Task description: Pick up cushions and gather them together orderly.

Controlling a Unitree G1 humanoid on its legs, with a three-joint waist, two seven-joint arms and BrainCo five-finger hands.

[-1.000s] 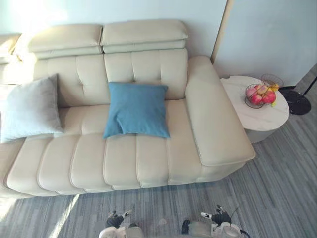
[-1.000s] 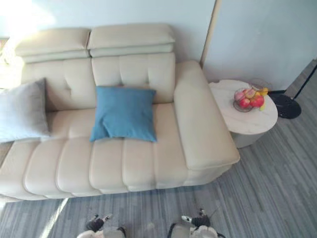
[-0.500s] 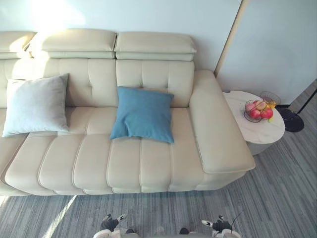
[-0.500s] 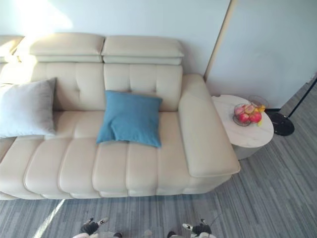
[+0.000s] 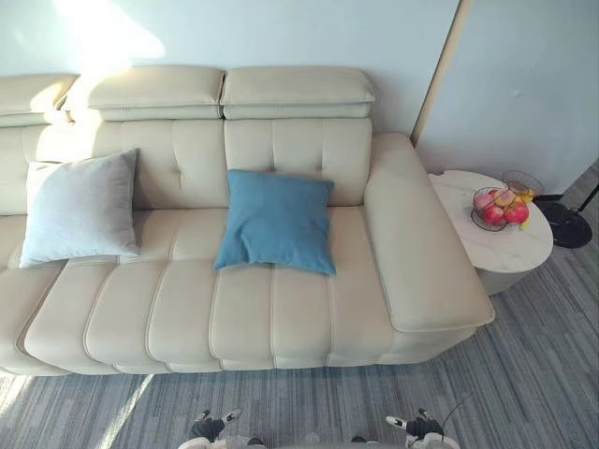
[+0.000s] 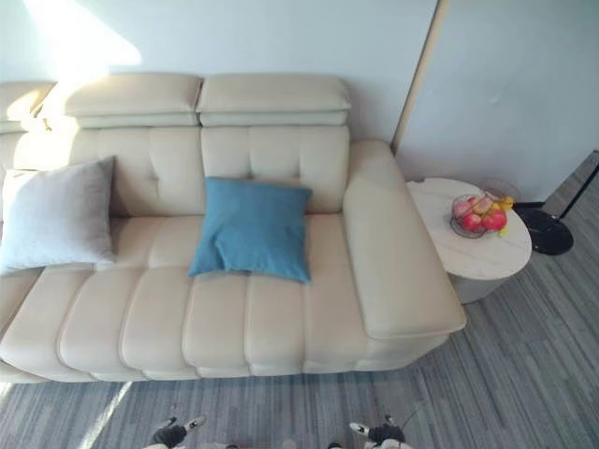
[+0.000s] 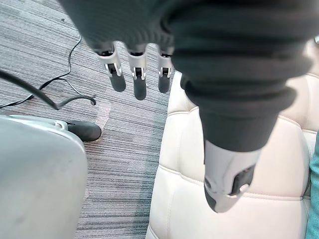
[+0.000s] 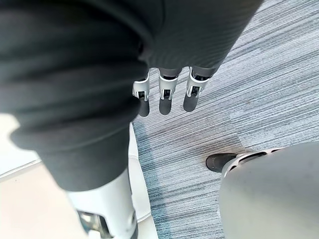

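2 cushions: 1 blue cushion (image 5: 276,222), 1 grey cushion (image 5: 80,208). Sofa (image 5: 281,309) x1, table (image 5: 487,247) x1, fruit bowl (image 5: 499,208) x1.

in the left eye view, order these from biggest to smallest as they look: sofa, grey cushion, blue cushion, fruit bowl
1. sofa, by far the largest
2. grey cushion and blue cushion: they look about alike, so no ranking between them
3. fruit bowl, smallest
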